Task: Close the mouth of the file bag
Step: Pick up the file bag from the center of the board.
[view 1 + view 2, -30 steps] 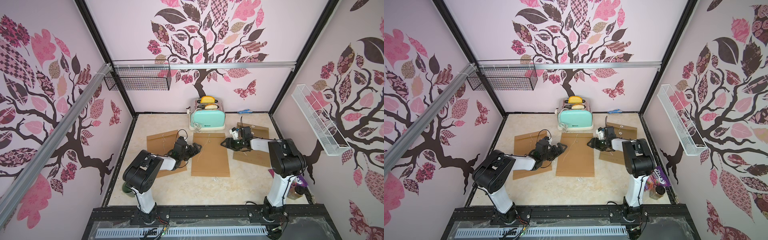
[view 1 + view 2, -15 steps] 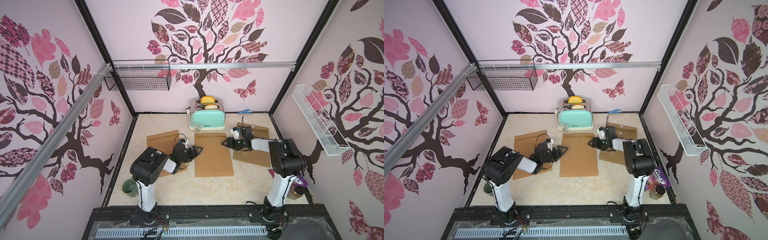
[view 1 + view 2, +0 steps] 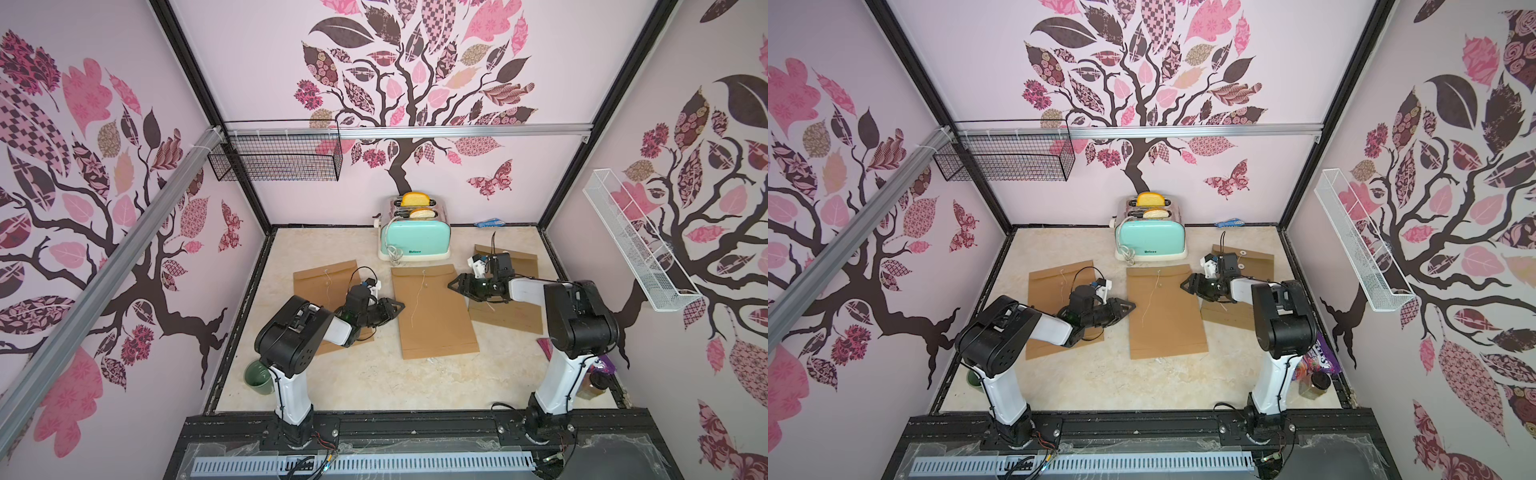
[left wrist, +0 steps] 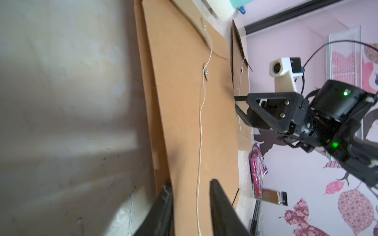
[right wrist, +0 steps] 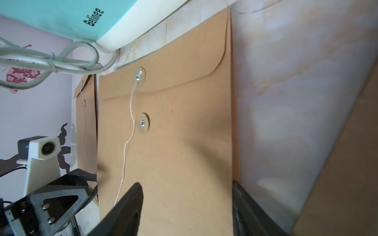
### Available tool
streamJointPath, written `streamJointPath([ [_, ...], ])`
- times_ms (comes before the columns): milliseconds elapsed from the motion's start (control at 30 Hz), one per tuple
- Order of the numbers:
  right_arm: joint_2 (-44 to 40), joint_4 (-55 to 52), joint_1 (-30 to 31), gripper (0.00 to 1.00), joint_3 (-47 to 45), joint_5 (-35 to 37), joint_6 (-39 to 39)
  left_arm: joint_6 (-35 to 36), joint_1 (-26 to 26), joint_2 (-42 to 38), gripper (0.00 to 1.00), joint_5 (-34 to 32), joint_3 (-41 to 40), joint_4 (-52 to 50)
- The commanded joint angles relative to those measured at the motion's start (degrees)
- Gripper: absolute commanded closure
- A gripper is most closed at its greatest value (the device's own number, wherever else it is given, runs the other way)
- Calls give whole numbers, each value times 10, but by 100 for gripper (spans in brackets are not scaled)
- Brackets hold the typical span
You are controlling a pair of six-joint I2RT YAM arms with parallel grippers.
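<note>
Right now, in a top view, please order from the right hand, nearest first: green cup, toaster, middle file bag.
1. middle file bag, next to the right hand
2. toaster, at the back
3. green cup, front left corner

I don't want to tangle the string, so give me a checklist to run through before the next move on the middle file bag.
1. The flap of the middle file bag is folded down: ok.
2. The string trails free down the bag's face: ok.
3. The string is wound round the lower button: not ok, it hangs loose.
4. The left gripper holds the bag's edge: cannot tell; its fingers straddle that edge.
5. The right gripper is open at the opposite edge: ok.
</note>
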Motion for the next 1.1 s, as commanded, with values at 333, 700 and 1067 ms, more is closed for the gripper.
streamJointPath([
  [333, 12, -26, 6, 34, 0, -43, 0, -31, 5, 78, 47, 50, 33, 78],
  [700, 1, -37, 14, 34, 11, -41, -8, 44, 4, 34, 98, 78, 44, 25],
  [1067, -20, -24, -16, 33, 8, -52, 9, 68, 14, 5, 100, 99, 40, 5],
])
